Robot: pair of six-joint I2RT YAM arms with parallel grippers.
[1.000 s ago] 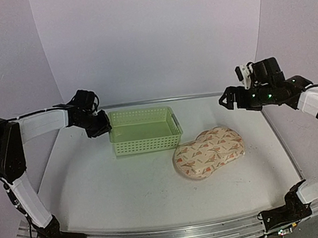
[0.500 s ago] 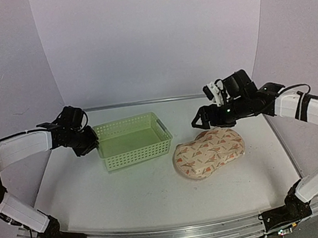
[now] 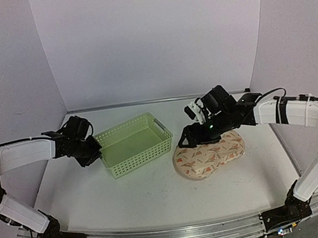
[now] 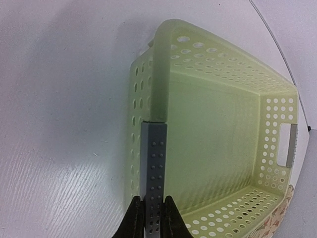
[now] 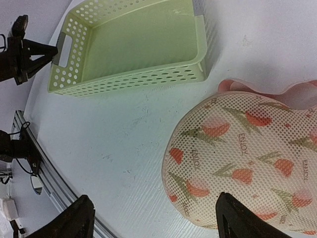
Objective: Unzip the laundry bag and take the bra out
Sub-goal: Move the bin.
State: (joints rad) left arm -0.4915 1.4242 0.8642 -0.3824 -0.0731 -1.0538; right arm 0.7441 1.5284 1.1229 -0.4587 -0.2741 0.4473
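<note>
The laundry bag [image 3: 211, 153], a beige mesh pouch with red and green tulip prints, lies zipped right of the table's middle. It fills the right of the right wrist view [image 5: 247, 153], where a pink fabric edge [image 5: 277, 91] shows along its far side. My right gripper [image 3: 194, 137] hovers open over the bag's left end, its jaws spread wide [image 5: 156, 218], holding nothing. My left gripper [image 3: 92, 151] is shut on the left wall of the light green basket [image 3: 131, 129], pinching the rim [image 4: 152, 208]. The bra is hidden.
The basket [image 4: 158, 74] stands askew left of the bag, its inside bare; it also shows in the right wrist view [image 5: 198, 44]. A corner of the bag [image 4: 272, 223] shows past its end. White walls ring the table; a metal rail [image 3: 164, 236] runs along the front.
My left gripper has pulled the basket left and nearer, turning it askew. My right arm has swung in from the far right and come down over the bag's left end.
</note>
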